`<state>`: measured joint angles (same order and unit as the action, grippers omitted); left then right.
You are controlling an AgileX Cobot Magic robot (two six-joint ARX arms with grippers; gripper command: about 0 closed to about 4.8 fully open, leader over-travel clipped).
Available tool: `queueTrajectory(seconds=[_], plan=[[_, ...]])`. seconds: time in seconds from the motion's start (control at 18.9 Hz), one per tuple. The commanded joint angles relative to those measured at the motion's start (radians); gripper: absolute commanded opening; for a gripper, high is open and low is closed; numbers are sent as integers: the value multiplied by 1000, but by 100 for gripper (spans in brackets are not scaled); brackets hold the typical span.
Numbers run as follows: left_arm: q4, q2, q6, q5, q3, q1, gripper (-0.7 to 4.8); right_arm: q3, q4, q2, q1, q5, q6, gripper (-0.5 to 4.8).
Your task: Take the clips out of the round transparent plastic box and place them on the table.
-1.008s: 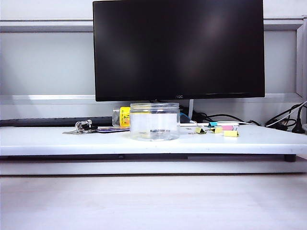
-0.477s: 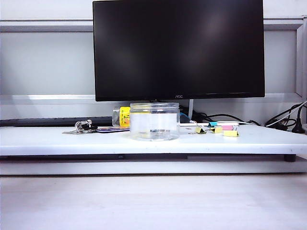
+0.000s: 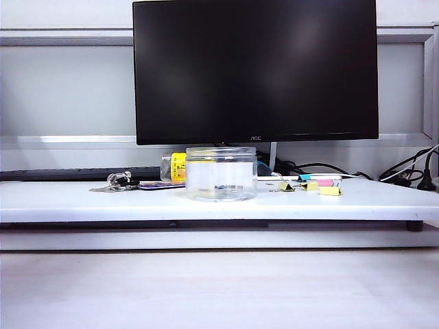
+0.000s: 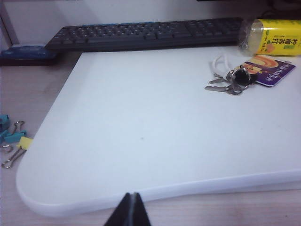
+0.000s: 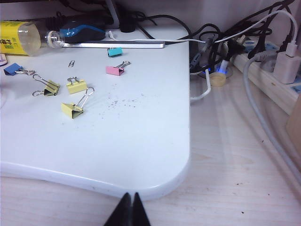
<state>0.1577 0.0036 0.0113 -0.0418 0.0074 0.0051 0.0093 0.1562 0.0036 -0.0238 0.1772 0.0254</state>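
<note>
The round transparent plastic box (image 3: 221, 174) stands upright mid-table (image 3: 103, 202), below the monitor. A small dark bit shows through its wall; I cannot tell what it is. Three yellow clips (image 3: 287, 186) lie on the table right of the box. The right wrist view shows them as one (image 5: 72, 109) nearest, one (image 5: 76, 86) beyond and one (image 5: 51, 88) beside it. My right gripper (image 5: 130, 194) is shut and empty, off the table's (image 5: 141, 132) near right corner. My left gripper (image 4: 133, 193) is shut and empty, off the table's (image 4: 141, 136) near left corner. Neither arm shows in the exterior view.
Keys (image 4: 233, 82), a yellow-label bottle (image 4: 273, 37) and a keyboard (image 4: 141, 33) lie at the back left. Teal clips (image 4: 9, 136) rest on the wood beside the board. Pink (image 5: 114, 70), teal (image 5: 115, 52) and blue (image 5: 11, 69) clips lie nearby. Cables and a power strip (image 5: 263, 80) sit right.
</note>
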Motion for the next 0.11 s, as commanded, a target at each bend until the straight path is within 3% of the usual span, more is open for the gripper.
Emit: queueTrajectory(seconds=[0.05, 0.11], plan=[[15, -3, 8, -4, -3, 0, -6, -2, -11, -2, 0, 0, -3, -1], [15, -3, 7, -4, -3, 0, -6, -2, -11, -2, 0, 0, -3, -1]])
